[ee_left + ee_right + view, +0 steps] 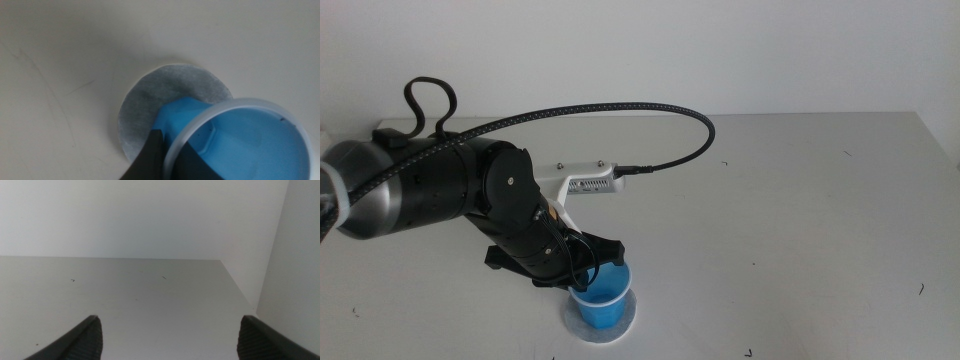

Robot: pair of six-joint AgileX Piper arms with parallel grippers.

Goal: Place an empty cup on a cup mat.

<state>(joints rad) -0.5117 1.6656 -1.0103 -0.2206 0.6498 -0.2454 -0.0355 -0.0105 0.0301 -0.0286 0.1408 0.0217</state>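
No readable writing shows on anything. Low in the middle view's centre, the left gripper (588, 268) has its jaws clamped on the rim of the small bright blue tapered cup (601, 300), one jaw inside and one outside, the cup standing on the flat round mottled grey cup mat (150, 102) on the white desk (800, 200). The black left arm (470, 195) reaches in from the frame's left, bent downward, while the right gripper (170, 340) waits with jaws spread wide over bare desk.

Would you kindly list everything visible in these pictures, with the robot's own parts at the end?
cup: one, bright blue with a thin white rim, over the mat near the table's front edge, held by its rim.
mat: one, mottled grey round disc, flat on the table under the cup.
table: one, pale grey, with a few small dark specks.
left gripper: dark, shut on the cup's rim, one jaw inside.
right gripper: dark, open, waiting over bare table.
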